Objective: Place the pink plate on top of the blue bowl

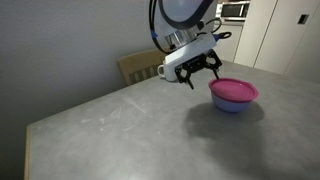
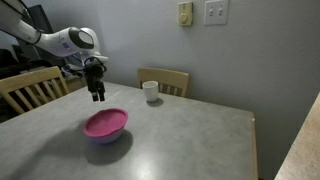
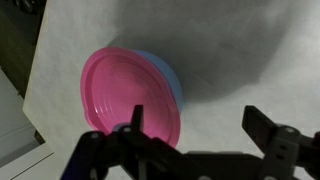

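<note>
So the pink plate (image 1: pixel 233 90) is sitting on top of the blue bowl (image 1: pixel 232 105). In both exterior views it covers the bowl like a lid, right way up, with its rim poking out a little past the bowl all round. From the other side you mostly see the plate (image 2: pixel 105 123), with just a sliver of bowl (image 2: pixel 104 137) under it. In the wrist view the plate (image 3: pixel 130 95) is seen from above and only a thin blue crescent of the bowl (image 3: pixel 173 82) shows along one edge, so the plate looks a touch off-centre.

The stack is on a grey speckled tabletop (image 1: pixel 120 130), with bare surface all round it.

The gripper (image 1: pixel 195 72) is up in the air just beside the stack, not touching the plate or bowl. Its jaws are spread wide with nothing between them. That's clearest in the wrist view, where the two dark fingers of the gripper (image 3: pixel 200 130) stand well apart, with the plate's rim and plain tabletop (image 3: pixel 230 50) showing in the gap. In an exterior view the gripper (image 2: pixel 97 92) hangs pointing down, above and a bit behind the plate.

Other stuff: a white mug (image 2: pixel 150 91) near the far edge of the tabletop, well apart from the stack, with a wooden chair (image 2: pixel 172 78) pushed in behind it and another chair (image 2: pixel 30 88) at the side
</note>
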You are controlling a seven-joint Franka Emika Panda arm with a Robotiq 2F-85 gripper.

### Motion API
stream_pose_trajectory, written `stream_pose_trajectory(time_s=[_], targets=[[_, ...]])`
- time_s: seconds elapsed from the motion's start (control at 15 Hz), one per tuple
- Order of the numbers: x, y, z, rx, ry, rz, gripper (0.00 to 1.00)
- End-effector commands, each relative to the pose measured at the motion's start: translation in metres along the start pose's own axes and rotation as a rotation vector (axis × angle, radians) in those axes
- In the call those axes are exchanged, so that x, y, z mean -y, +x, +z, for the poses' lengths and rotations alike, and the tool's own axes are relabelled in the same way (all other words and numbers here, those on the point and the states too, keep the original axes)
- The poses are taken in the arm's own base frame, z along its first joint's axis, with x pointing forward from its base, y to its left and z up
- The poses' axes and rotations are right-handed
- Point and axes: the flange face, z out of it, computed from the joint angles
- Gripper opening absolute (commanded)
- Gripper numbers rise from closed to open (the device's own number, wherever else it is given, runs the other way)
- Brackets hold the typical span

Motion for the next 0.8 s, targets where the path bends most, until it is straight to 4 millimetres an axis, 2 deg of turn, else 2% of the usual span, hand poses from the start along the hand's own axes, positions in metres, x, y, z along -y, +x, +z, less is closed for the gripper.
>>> stream_pose_trajectory(time_s=[0.0, 0.4, 0.73], targets=[[-0.016, -0.024, -0.028, 0.019, 0.023, 0.020, 1.00], [-0.031, -0.049, -0.068, 0.065, 0.114, 0.143, 1.00], [-0.048, -0.073, -0.099, 0.053, 0.169, 0.173, 1.00]])
